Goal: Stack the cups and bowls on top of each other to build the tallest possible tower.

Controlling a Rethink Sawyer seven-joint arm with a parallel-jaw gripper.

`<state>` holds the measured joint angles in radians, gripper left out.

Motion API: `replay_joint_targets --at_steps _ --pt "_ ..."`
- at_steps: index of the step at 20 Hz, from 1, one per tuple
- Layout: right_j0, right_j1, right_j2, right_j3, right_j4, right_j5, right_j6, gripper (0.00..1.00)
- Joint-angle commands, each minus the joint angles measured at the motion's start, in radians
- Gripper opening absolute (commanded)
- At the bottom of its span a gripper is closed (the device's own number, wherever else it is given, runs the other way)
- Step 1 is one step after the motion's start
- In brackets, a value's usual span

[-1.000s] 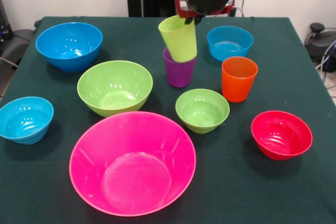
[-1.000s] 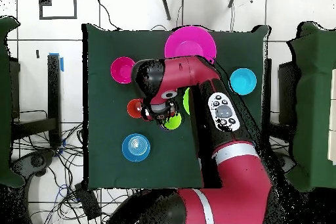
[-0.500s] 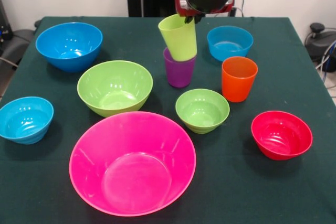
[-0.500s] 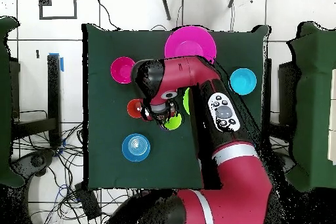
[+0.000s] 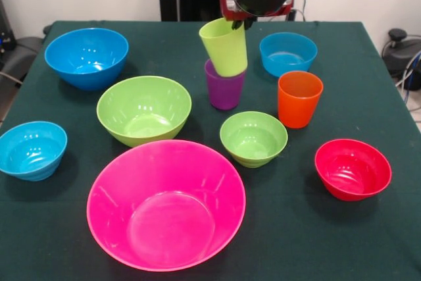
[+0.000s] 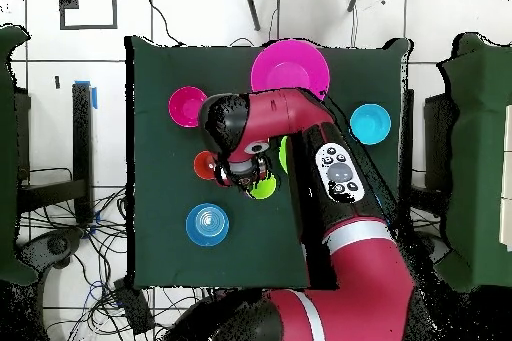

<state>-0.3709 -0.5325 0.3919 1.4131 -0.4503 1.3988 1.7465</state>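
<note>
The lime green cup [image 5: 223,46] leans tilted with its base above the purple cup [image 5: 224,90] at the middle back of the table. My gripper [image 5: 240,24] is above it, shut on the cup's far rim. In the overhead view the gripper [image 6: 248,170] sits beside a lime patch of that cup [image 6: 264,188]. The orange cup [image 5: 299,99] stands upright to the right. The bowls lie apart and open side up: huge pink [image 5: 166,203], large green [image 5: 144,108], large blue [image 5: 87,56], small green [image 5: 253,137], small red [image 5: 352,168], and two small light-blue ones [image 5: 32,149] [image 5: 287,52]. No tower stands.
All things sit on a dark green tablecloth [image 5: 368,97]. The arm [image 6: 330,187] covers the middle of the table in the overhead view. Cables and equipment [image 5: 401,51] lie off the table's right edge.
The gripper has not moved. The lime green cup has hardly shifted and stays tilted above the purple cup.
</note>
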Motion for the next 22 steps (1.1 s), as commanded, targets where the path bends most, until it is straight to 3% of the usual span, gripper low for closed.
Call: replay_joint_targets --at_steps 1,22 --pt "-0.004 0.011 0.027 0.034 -0.118 -0.077 -0.19 0.0" --pt "-0.01 0.002 0.036 0.052 -0.123 -0.072 -0.164 0.0"
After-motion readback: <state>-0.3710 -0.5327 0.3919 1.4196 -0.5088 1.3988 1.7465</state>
